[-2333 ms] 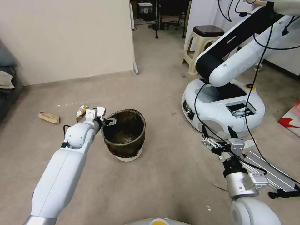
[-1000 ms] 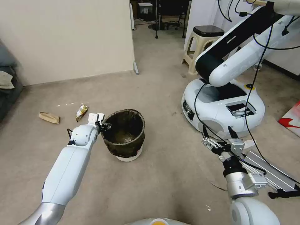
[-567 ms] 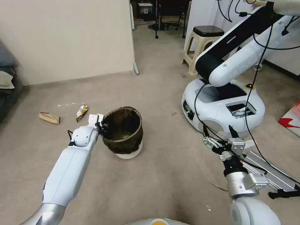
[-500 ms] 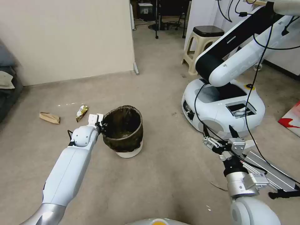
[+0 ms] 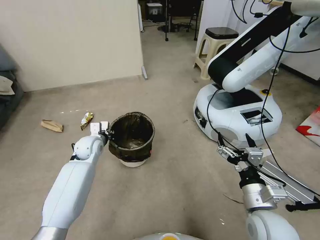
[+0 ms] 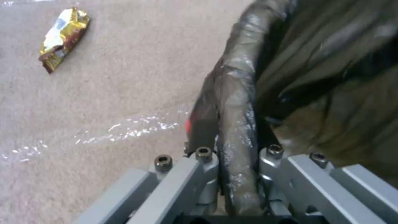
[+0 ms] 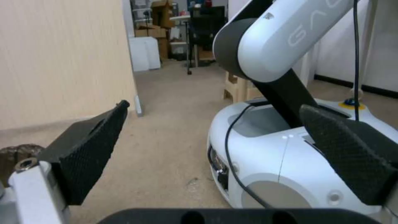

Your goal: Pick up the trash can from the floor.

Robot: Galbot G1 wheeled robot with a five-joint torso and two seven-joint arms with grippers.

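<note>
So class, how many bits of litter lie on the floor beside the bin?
2. A gold wrapper lies on the floor just left of the bin; a brown paper scrap lies further left. More may be hidden.

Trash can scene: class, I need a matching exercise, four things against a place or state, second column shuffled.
Things:
1. trash can
2. left gripper
3. right gripper
4. gold wrapper

Places or states:
A. open, holding nothing
B. lying loose on the floor
C. lined with a dark bag, gripped at the rim
D. shut on a bag-covered rim

Pairs: 1-C, 2-D, 3-A, 4-B
</note>
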